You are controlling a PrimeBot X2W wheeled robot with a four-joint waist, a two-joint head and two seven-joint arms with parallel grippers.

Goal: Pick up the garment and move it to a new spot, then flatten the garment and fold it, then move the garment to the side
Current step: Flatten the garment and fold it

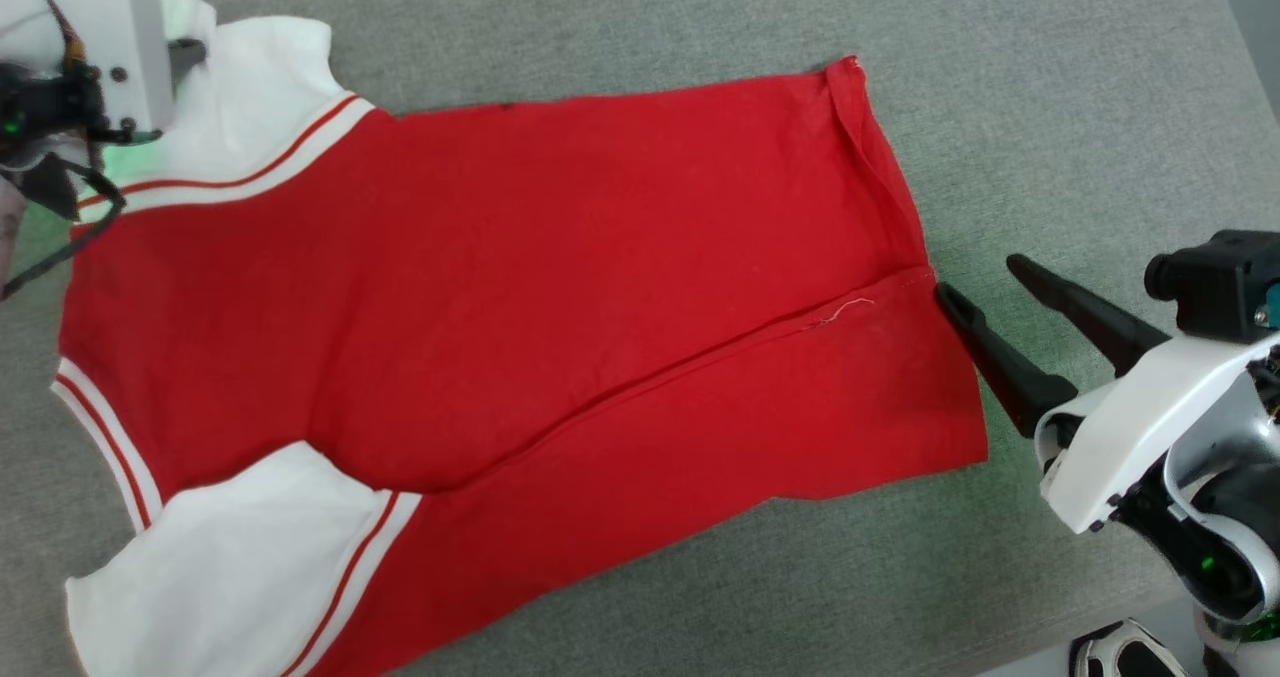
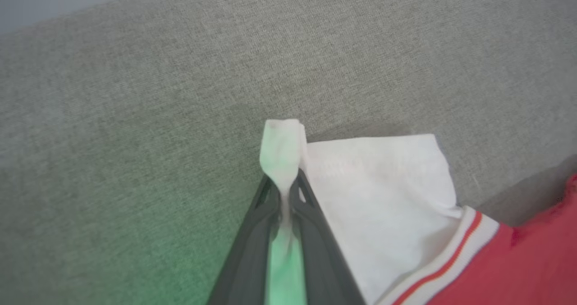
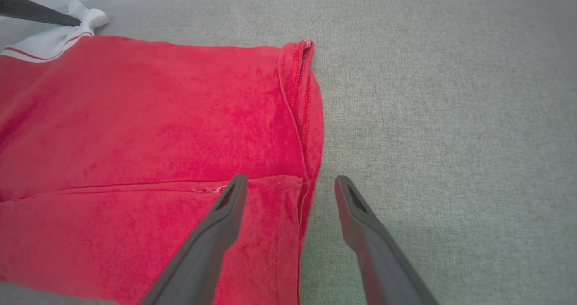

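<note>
Looking down, you have the garment lying spread across the grey woven counter, with its white sleeves toward the robot's left and its red hem toward the right. Your left gripper is pinched tight on a tuft of the far white sleeve. Your right gripper stands wide apart at the hem, one finger over red cloth and the other over bare counter.

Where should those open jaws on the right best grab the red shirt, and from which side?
The hem at the shirt's right end, near its far corner. Come in low from the right: that edge lies flat facing the open right jaws.
</note>
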